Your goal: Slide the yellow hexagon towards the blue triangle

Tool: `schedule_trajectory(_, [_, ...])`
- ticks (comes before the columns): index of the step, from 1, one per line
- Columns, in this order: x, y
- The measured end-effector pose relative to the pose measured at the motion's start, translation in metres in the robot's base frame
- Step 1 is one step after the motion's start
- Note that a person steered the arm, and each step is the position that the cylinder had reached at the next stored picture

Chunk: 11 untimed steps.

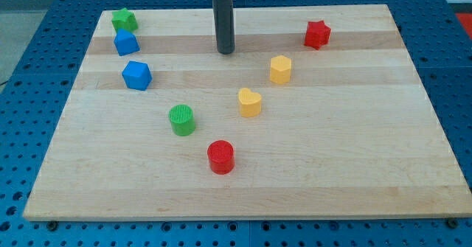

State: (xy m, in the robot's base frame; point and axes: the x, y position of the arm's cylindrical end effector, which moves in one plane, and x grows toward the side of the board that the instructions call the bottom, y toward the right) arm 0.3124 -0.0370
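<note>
The yellow hexagon [280,68] sits right of the board's middle, in the upper half. The blue triangle [126,42] is near the upper left, just below a green star [124,19]. My tip [226,51] rests on the board near the top centre. It is up and left of the yellow hexagon, with a clear gap between them, and well to the right of the blue triangle. It touches no block.
A blue cube [136,75] lies below the triangle. A yellow heart [249,102], a green cylinder [181,119] and a red cylinder [220,156] run diagonally through the middle. A red star [317,34] is at the upper right. The wooden board [354,151] sits on a blue pegboard table.
</note>
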Motion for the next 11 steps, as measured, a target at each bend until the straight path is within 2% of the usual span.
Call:
schedule_trajectory(3, [-0.002, 0.001])
schedule_trajectory(7, [0.003, 0.031])
schedule_trajectory(8, [0.012, 0.101])
schedule_trajectory(9, [0.055, 0.169])
schedule_trajectory(10, [0.073, 0.121])
schedule_trajectory(11, [0.049, 0.055])
